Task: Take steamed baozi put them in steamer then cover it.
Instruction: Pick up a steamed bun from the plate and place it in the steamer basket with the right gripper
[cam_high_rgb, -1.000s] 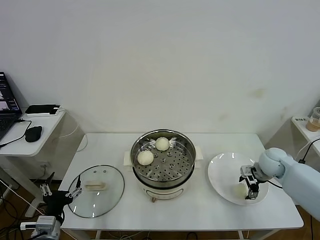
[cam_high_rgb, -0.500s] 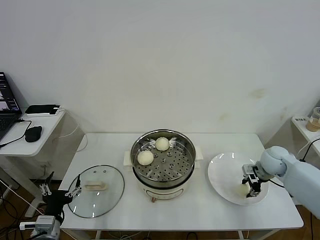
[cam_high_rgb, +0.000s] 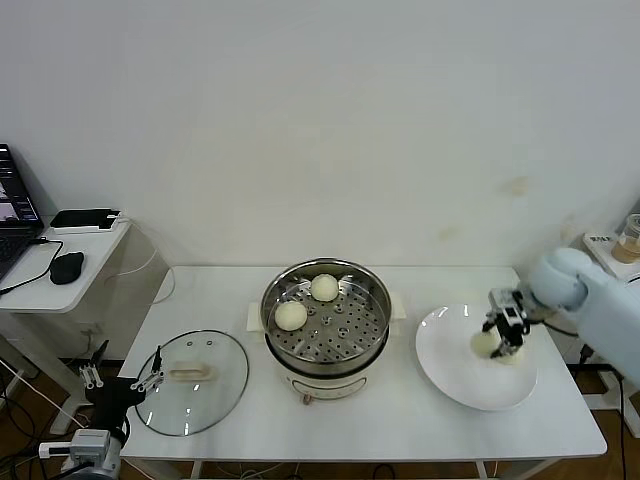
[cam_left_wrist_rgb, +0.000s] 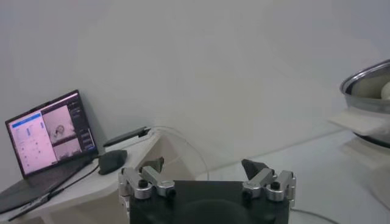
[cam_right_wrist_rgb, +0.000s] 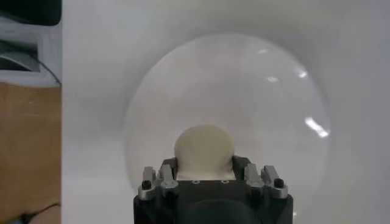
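Right gripper (cam_high_rgb: 504, 338) clamps a baozi (cam_right_wrist_rgb: 204, 151) above the white plate (cam_high_rgb: 450, 375)
The head view shows the steamer (cam_high_rgb: 326, 318) holding two buns at 10–12 o'clock; left gripper (cam_left_wrist_rgb: 206, 182) spread wide

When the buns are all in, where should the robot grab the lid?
By the cream handle at the middle of the lid, coming straight down from above. The lid lies flat on the table with its handle up, and the glass dome gives no grip.
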